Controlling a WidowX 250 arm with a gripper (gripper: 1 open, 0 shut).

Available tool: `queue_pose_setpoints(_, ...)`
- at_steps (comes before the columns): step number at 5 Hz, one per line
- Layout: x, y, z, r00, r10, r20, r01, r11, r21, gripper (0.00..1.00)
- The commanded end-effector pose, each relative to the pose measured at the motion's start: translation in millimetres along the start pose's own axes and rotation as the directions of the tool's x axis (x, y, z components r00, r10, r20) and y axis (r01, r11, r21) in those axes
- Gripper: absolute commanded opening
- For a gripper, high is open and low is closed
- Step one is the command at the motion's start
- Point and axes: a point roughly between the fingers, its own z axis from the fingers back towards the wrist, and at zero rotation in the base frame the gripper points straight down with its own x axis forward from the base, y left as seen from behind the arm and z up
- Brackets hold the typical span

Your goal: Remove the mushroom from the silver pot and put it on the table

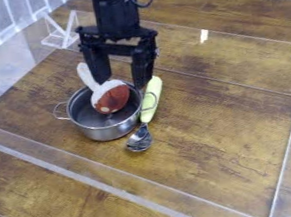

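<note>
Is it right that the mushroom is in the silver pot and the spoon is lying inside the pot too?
Not quite: the camera view shows the spoon lying on the table, beside the silver pot. The mushroom is indeed in the pot.

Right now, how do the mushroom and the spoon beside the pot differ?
The toy mushroom with reddish-brown cap and white stem is inside the shiny steel pot, its stem leaning over the rim; the metal spoon with yellow-green handle lies outside it on the brown wooden table. The mushroom's cap is rounded and reddish, while the spoon's bowl is silvery metal. Both have a pale, elongated part pointing away from the camera.
</note>
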Motion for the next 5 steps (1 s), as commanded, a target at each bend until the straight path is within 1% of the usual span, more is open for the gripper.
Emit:
queue_pose_setpoints(1,-0.9,13,7.6,0.999,0.029,0.033,-0.030,0.999,0.030,1.00)
queue_pose_setpoints(2,-2.5,21,2.3,0.999,0.043,0.021,-0.044,0.998,0.049,1.00)
queue_pose_setpoints(3,-2.1,29,-2.0,0.998,0.058,0.022,-0.059,0.996,0.069,1.00)
queue_pose_setpoints(4,-1.0,35,-5.9,0.997,0.068,0.024,-0.070,0.994,0.082,1.00)
queue_pose_setpoints(5,0.4,38,-10.9,0.997,0.072,0.019,-0.073,0.993,0.088,1.00)
